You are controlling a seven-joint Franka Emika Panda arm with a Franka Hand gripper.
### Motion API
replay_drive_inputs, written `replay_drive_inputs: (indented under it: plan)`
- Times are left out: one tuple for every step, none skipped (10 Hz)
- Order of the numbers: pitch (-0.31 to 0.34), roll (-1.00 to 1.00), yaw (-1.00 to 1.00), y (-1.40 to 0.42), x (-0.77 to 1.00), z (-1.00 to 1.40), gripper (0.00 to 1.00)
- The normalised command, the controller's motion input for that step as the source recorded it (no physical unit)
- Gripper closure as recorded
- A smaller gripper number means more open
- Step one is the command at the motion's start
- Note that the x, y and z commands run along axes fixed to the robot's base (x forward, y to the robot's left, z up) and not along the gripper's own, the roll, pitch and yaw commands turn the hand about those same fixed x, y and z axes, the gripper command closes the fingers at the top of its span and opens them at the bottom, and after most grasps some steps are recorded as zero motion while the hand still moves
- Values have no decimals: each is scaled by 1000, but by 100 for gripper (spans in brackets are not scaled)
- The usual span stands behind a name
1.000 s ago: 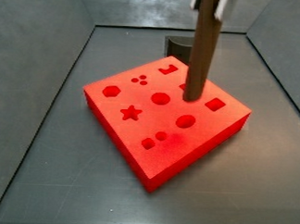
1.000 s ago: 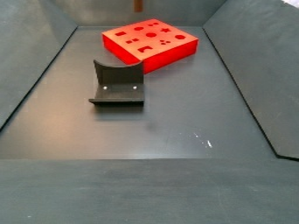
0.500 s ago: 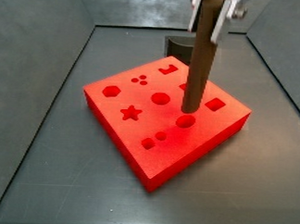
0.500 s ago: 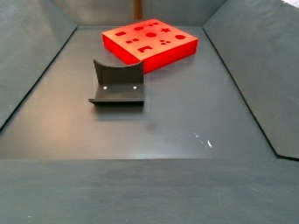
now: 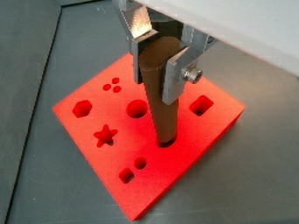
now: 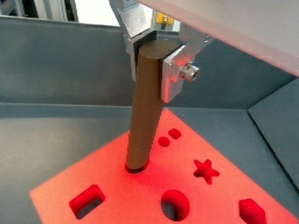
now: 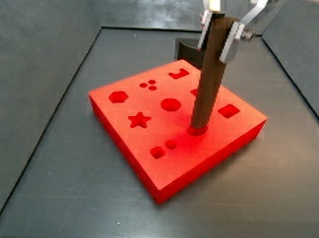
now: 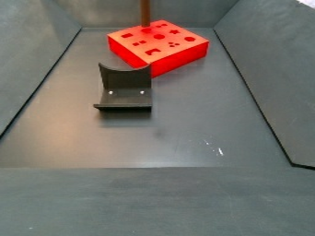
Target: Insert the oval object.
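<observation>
Standing upright over the red block, the oval object is a long brown rod with its lower end in or at one of the block's cut-outs; from a side view I cannot tell how deep it sits. The gripper is directly above the block, its flat silver fingers clamped on the rod's upper part, one plate on each side, as both wrist views show. In a wrist view the rod's foot meets the block's top face at a dark opening.

Below the gripper the block's top carries many shaped holes: a star, a hexagon, a round hole just beside the rod, a square one on the rod's far side, and small paired dots. The block lies skewed on a dark grey floor, matte and faintly scuffed, with lighter grey walls rising around it like a shallow bin.

Behind the gripper in a side view, a dark shape shows past the block. In a side view from farther off, the fixture, a dark curved bracket on a base plate, stands on the floor close to the block, and only a sliver of the rod shows at the frame's upper edge.
</observation>
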Motion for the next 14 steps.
replay_drive_inputs:
  plan:
    - [0, 1, 0, -60, 26, -231, 100]
    - [0, 0, -17, -54, 60, -254, 100]
    - [0, 0, -14, -54, 57, -229, 100]
    - [0, 20, -6, -20, 60, -194, 100]
    - [3, 61, -34, 0, 203, -223, 100]
    - [26, 94, -109, 0, 260, -243, 100]
    - [0, 107, -117, -34, 206, -391, 100]
    - [-11, 46, -74, -17, 186, -591, 100]
    - [0, 137, -80, -63, 263, -749, 100]
    - [0, 156, -123, -89, 349, -794, 100]
    - [14, 147, -143, -91, 343, -806, 100]
    - [14, 137, -126, -74, 340, -743, 100]
    - [21, 81, -89, 0, 303, -589, 100]
    - [0, 0, 0, 0, 0, 0, 100]
